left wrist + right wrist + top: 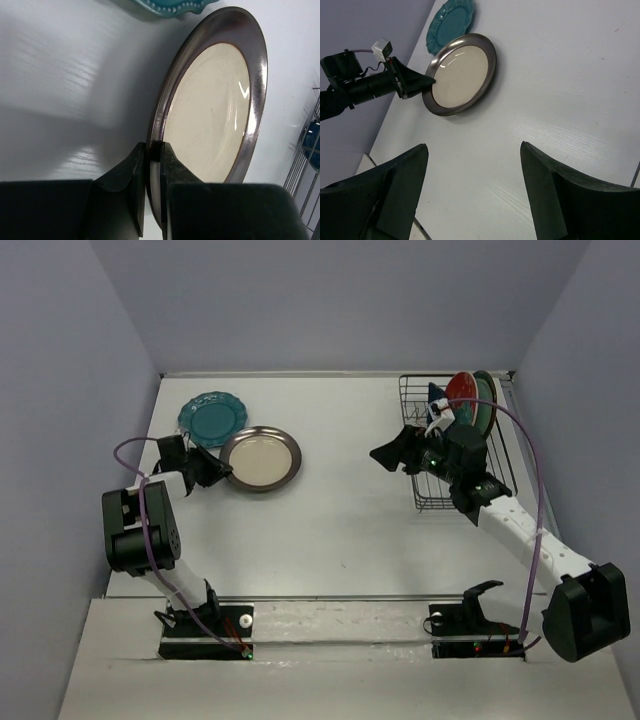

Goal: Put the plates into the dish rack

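The cream plate with a brown rim point(262, 458) lies at the back left of the table, its near-left rim pinched between the jaws of my left gripper point(222, 472). In the left wrist view the gripper point(153, 145) is shut on that plate's point(210, 110) rim. The scalloped teal plate point(212, 418) lies flat just behind it. The black wire dish rack point(425, 495) stands at the back right with the red floral plate point(462, 390), a greenish plate point(487, 400) and the navy plate point(437, 398) upright in it. My right gripper point(390, 455) is open and empty, in the air left of the rack.
The right wrist view shows its open gripper point(473, 147) over bare table, with the cream plate point(460, 74), the teal plate point(451, 25) and the left gripper point(427, 80) beyond. Grey walls close the table on three sides.
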`<action>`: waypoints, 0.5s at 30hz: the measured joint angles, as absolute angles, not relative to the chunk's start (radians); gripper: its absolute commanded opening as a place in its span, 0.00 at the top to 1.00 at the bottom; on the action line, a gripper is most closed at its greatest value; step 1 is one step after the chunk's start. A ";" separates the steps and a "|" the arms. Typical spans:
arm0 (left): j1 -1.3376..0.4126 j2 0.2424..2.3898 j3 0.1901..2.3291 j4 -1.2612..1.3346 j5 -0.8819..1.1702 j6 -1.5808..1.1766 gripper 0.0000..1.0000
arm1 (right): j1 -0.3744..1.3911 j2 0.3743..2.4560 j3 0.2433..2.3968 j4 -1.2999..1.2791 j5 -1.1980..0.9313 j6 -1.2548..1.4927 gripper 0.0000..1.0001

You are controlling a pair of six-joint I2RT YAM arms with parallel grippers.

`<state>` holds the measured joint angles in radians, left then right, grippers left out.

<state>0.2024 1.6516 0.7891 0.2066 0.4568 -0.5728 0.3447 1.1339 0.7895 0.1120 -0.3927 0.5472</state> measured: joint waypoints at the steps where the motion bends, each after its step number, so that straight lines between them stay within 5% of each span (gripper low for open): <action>1: 0.201 1.648 0.781 0.208 0.458 -0.578 0.94 | 0.352 1.140 0.785 0.117 -0.393 0.552 0.19; 15: 0.147 1.345 0.595 0.257 0.527 -0.644 0.94 | 0.462 1.312 0.751 0.229 -0.390 0.698 0.14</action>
<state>0.1467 1.3445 0.5945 0.2569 0.5274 -0.6441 0.4622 1.3121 0.7506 0.2291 -0.3904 0.6983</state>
